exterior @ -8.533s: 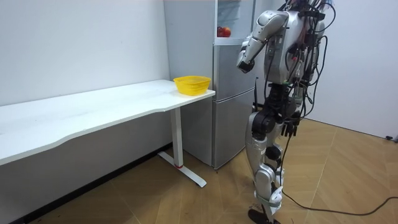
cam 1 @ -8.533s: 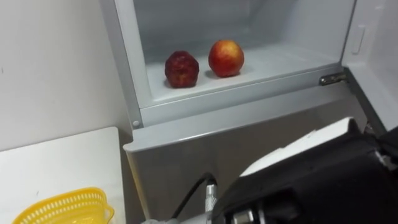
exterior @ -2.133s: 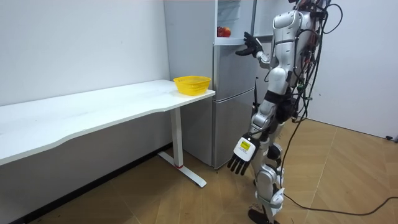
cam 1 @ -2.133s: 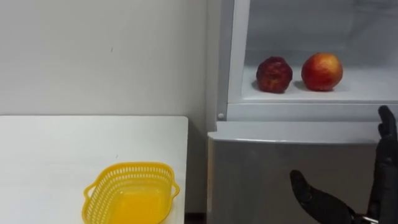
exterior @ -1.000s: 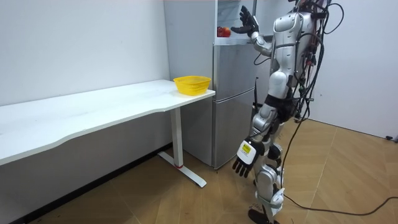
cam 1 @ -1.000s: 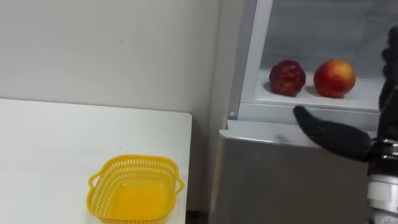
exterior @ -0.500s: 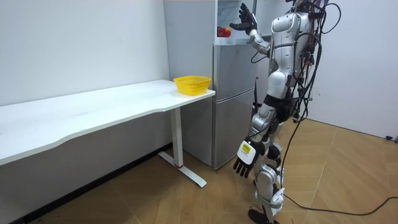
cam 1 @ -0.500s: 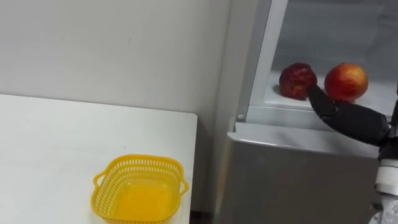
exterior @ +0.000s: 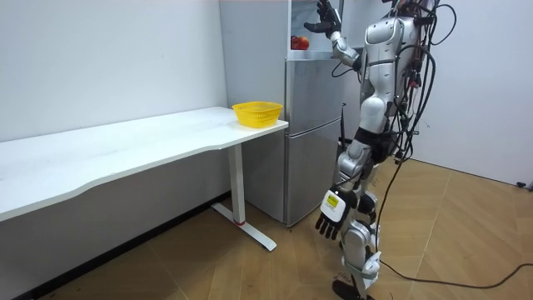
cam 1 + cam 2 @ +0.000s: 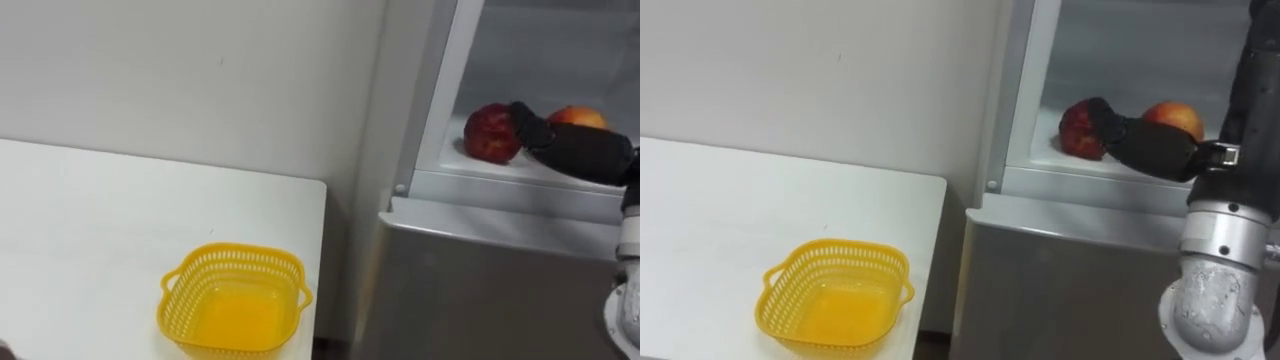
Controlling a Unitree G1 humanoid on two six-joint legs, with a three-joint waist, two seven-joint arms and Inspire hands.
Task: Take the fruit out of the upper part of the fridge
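In the fridge's open upper compartment point(image 10: 520, 186) a dark red fruit point(image 10: 487, 133) lies left of a red-orange apple point(image 10: 580, 116). My right hand point(image 10: 582, 152) is raised into the compartment, open, with its thumb stretched across the front of both fruits. The thumb's tip is at the dark fruit's right side and the hand covers the lower part of the apple. In the room view I stand at the fridge, right hand point(image 9: 325, 18) up at the shelf. My left hand point(image 9: 332, 223) hangs by my leg, fingers relaxed.
A yellow mesh basket point(image 10: 235, 313) stands empty at the near right corner of the white table point(image 10: 80, 230), left of the fridge. The fridge's grey lower door point(image 10: 480, 290) is closed beneath the compartment. The upper door stands open on the right.
My right hand has risen from below the compartment's sill and reached in front of the two fruits. The eye view has shifted with my head. The left hand still hangs.
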